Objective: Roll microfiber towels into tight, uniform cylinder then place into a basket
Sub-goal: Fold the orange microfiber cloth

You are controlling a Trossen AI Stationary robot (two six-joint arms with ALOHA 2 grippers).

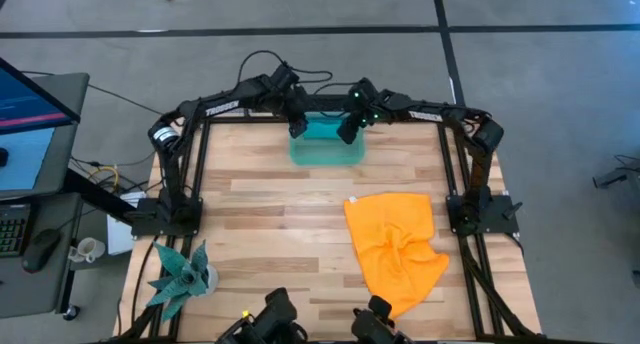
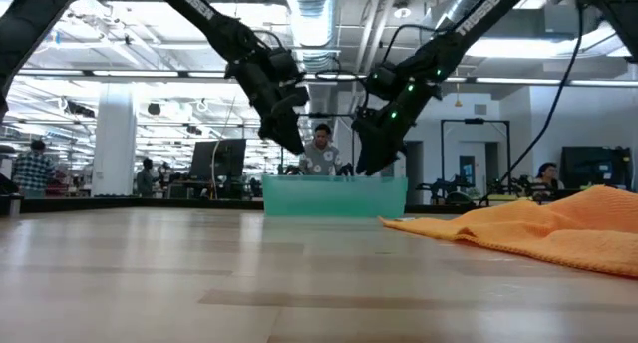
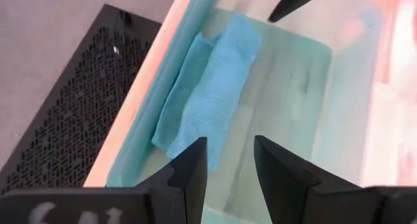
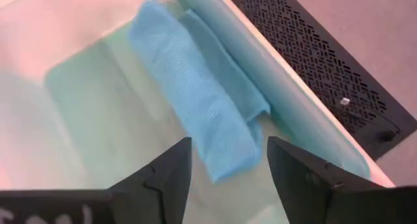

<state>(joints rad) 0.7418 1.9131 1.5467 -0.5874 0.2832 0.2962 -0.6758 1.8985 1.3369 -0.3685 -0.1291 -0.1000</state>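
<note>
The basket [image 1: 327, 150] stands at the far edge of the wooden worktop [image 1: 270, 224], midway between the two arm bases. Inside it, the teal-blue towel [image 4: 195, 81] lies rolled lengthwise against the basket's far long wall; its loose end overlaps the roll, so the cylinder is not tight. In the high view this towel is largely visible between both tools, and in the low view the basket's translucent wall conceals it entirely. The left tool [image 3: 228, 165] hangs over the left end of the basket with its fingers [image 3: 192, 165] a narrow gap apart and nothing between them. The right tool [image 4: 228, 165] hangs over the right end, fingers spread moderately wide, likewise holding nothing. Neither tool touches the towel. The orange towel [image 1: 395, 246] lies unrolled and crumpled on the right half of the worktop, well apart from the basket, one corner reaching toward the near edge; in the low view its right side is cut off. A teal spiky plant figure [image 1: 180, 276] stands at the near left corner.
</note>
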